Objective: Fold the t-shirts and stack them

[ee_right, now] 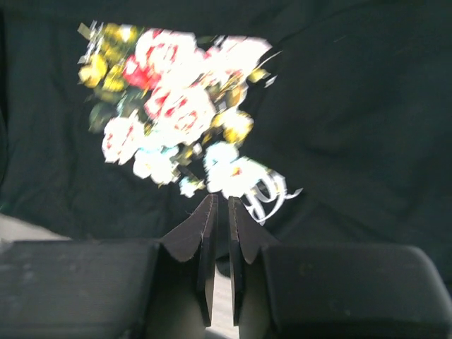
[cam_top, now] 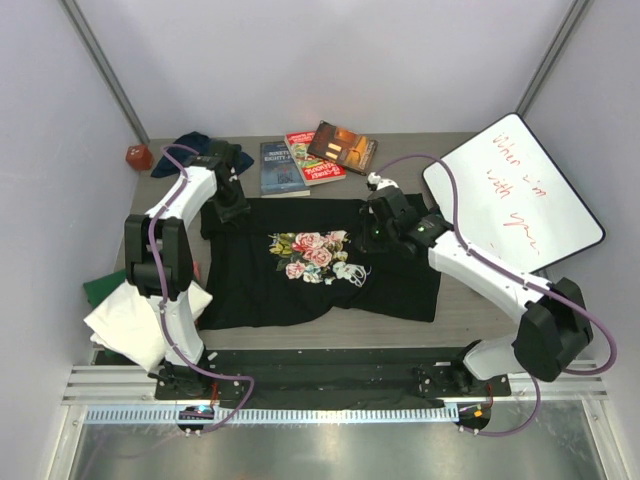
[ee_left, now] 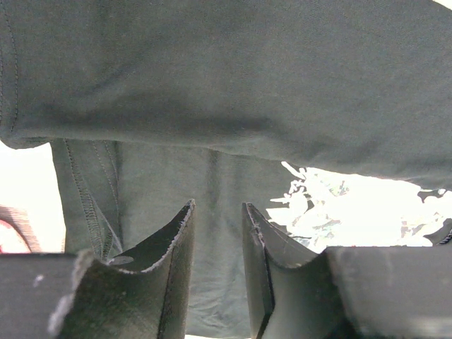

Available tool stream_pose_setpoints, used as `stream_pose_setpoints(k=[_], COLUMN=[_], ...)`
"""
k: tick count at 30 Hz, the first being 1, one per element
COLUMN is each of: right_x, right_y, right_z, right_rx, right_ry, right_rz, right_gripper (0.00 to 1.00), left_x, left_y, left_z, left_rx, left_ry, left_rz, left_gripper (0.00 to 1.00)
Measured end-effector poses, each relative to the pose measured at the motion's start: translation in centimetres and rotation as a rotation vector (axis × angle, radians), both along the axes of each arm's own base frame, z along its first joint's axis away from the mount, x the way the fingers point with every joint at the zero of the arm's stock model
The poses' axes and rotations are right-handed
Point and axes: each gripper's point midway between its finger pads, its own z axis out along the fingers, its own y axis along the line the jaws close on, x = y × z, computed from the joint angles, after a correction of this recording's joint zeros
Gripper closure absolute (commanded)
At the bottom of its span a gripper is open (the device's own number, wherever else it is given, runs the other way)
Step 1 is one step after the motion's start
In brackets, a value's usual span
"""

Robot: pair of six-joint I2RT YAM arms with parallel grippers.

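The large black t-shirt [cam_top: 270, 290] lies spread flat mid-table, its rose print [cam_top: 312, 252] facing up. My left gripper [cam_top: 228, 205] is at the shirt's far left corner. In the left wrist view its jaws [ee_left: 217, 206] stand apart, with black cloth [ee_left: 247, 85] showing through the gap and a fold across the top. My right gripper [cam_top: 378, 225] hovers over the shirt, just right of the print. Its jaws [ee_right: 221, 199] are parted by a narrow slit with nothing in it, pointing at the print [ee_right: 176, 106]. A folded white shirt [cam_top: 130, 320] lies on a green one [cam_top: 100, 288] at near left. A navy shirt [cam_top: 190, 145] is crumpled at the back left.
Three books [cam_top: 315, 155] lie along the back edge beyond the black shirt. A whiteboard [cam_top: 515, 190] with red writing leans at the right. A small red object [cam_top: 138, 156] sits in the back left corner. Grey walls close in on both sides.
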Motion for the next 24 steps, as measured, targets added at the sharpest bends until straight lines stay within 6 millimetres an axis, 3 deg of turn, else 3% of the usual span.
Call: stream_pose_setpoints(k=[3, 6, 10, 12, 15, 20, 24], right_x=[0.9, 0.8, -0.6, -1.4, -2.4, -4.8, -7.2], right_y=[-1.5, -3.3, -5.8, -6.6, -7.4, -8.5, -10.7], right_z=[0.6, -0.6, -2.4, -2.5, -2.7, -5.7, -7.3], right_rx=[-0.021, -0.056, -0.104, -0.112, -0.105, -0.119, -0.151], right_ry=[-0.040, -0.038, -0.028, -0.029, -0.024, 0.071, 0.132], right_rz=[-0.053, -0.100, -0.147, -0.165, -0.186, -0.220, -0.307], right_gripper=[0.80, 0.73, 0.68, 0.59, 0.59, 0.59, 0.58], left_x=[0.0, 0.0, 0.1, 0.0, 0.0, -0.1, -0.2], left_y=[0.0, -0.1, -0.4, -0.5, -0.8, -1.1, -1.3], left_z=[0.0, 0.0, 0.0, 0.0, 0.0, 0.0, 0.0], left_rx=[-0.001, -0.001, 0.000, 0.000, -0.001, -0.002, 0.000], left_ry=[0.000, -0.002, -0.006, -0.007, -0.007, -0.007, -0.007], left_rz=[-0.001, -0.003, -0.014, -0.020, -0.027, -0.043, -0.052], left_gripper=[0.63, 0.60, 0.60, 0.60, 0.59, 0.59, 0.60])
